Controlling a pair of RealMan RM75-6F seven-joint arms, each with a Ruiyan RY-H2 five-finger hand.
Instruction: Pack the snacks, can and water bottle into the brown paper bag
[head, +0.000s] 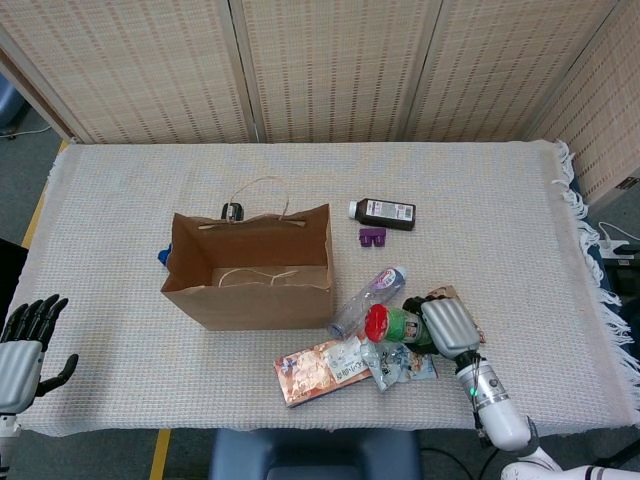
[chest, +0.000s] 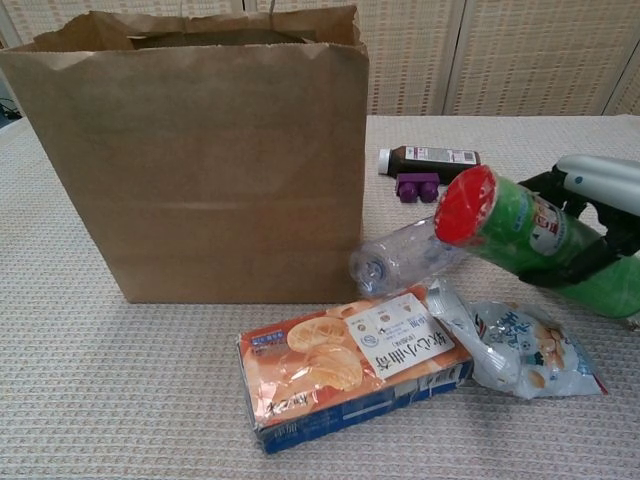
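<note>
Right hand (chest: 600, 205) fingers (chest: 570, 262) grip the green red-lidded can (chest: 520, 235) (lifted, tilted) right of the open brown paper bag (head: 250, 270); dark bottle and purple object on the tabletop (head: 520, 220) beyond. Left hand (head: 22, 345) spread, empty, at the tabletop's edge.

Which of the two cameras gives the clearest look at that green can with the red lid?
The chest view: the green can is large at the right, tilted, red lid toward the camera, held by the right hand. In the head view the can is small, mostly just its red lid beside the hand.
</note>
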